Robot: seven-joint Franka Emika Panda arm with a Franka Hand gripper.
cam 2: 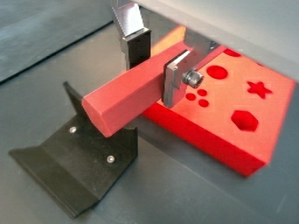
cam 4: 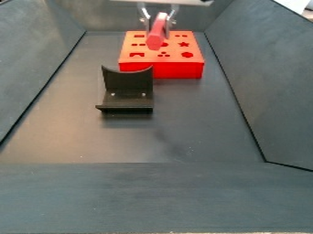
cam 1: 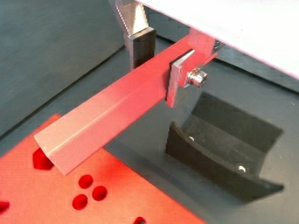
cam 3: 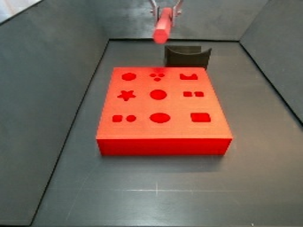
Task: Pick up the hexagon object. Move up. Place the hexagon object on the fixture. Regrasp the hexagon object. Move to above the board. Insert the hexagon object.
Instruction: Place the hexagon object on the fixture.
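My gripper (cam 1: 162,66) is shut on the hexagon object (cam 1: 111,109), a long red bar, clamped near its middle between the silver fingers (cam 1: 180,77). In both wrist views the bar sticks out past the fingers, and in a wrist view (cam 2: 122,101) one end hangs over the fixture (cam 2: 76,162). The fixture (cam 1: 228,144) stands empty on the floor. The board (cam 2: 239,105) lies beside it. In a side view the gripper (cam 3: 166,13) holds the bar (cam 3: 162,27) in the air above the far edge of the board (cam 3: 162,106), near the fixture (cam 3: 187,56).
Dark sloped walls (cam 4: 37,82) ring the grey floor (cam 4: 171,137). In this side view the fixture (cam 4: 126,89) sits in front of the board (cam 4: 166,50), with the gripper (cam 4: 156,16) and bar (cam 4: 156,30) above the board.
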